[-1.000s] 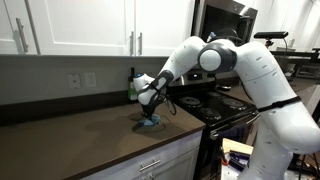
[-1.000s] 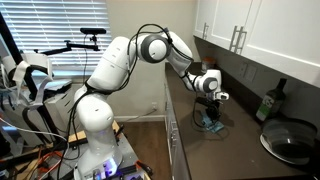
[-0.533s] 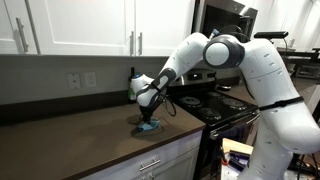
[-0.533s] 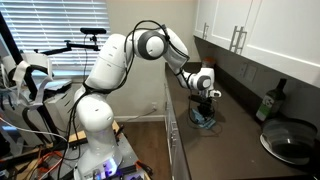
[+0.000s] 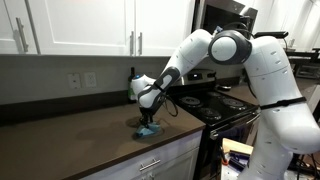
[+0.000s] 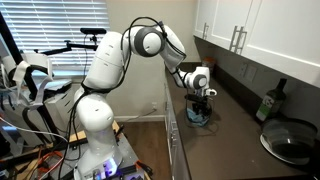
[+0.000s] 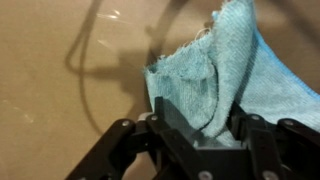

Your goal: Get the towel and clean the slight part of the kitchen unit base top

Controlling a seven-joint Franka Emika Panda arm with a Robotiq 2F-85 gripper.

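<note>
A light blue towel (image 5: 148,129) lies bunched on the dark brown kitchen counter top (image 5: 80,130), near its front edge in both exterior views. The gripper (image 5: 148,119) points straight down over the towel (image 6: 199,118). In the wrist view the towel (image 7: 235,65) rises in a fold between the two black fingers (image 7: 153,128). The gripper (image 7: 196,126) stands open, its jaws spread to either side of the fold with slack cloth between them. In an exterior view the gripper (image 6: 200,107) sits just above the cloth heap.
A black stove (image 5: 215,104) adjoins the counter. A dark bottle (image 6: 268,103) stands by the back wall. White wall cabinets (image 5: 90,25) hang above. Wall outlets (image 5: 81,80) sit on the backsplash.
The jaws have spread apart from a tight grip on the towel. The gripper has slid a little along the counter with the towel under it.
</note>
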